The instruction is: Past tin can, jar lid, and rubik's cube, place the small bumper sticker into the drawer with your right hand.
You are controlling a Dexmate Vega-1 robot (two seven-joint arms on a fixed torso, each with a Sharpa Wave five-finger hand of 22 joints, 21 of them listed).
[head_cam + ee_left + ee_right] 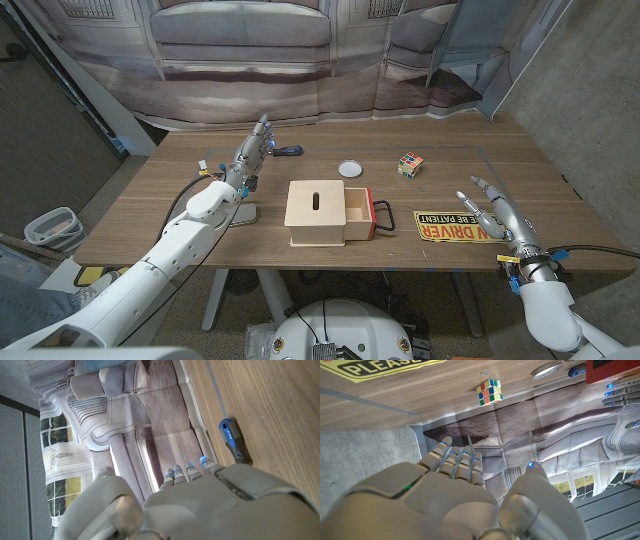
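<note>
While the yellow bumper sticker lies flat on the wooden table, just right of the drawer, your right hand hovers at its right end with fingers spread and nothing in its grasp. That drawer is pulled open from the wooden box, its red front and black handle facing the sticker. Beyond the sticker sits the rubik's cube, and left of the cube the jar lid; your right wrist view catches the cube and the sticker's edge. Your left hand is raised at the far left of the table, fingers extended and loose, holding nothing, near a blue-handled screwdriver, which your left wrist view also shows.
</note>
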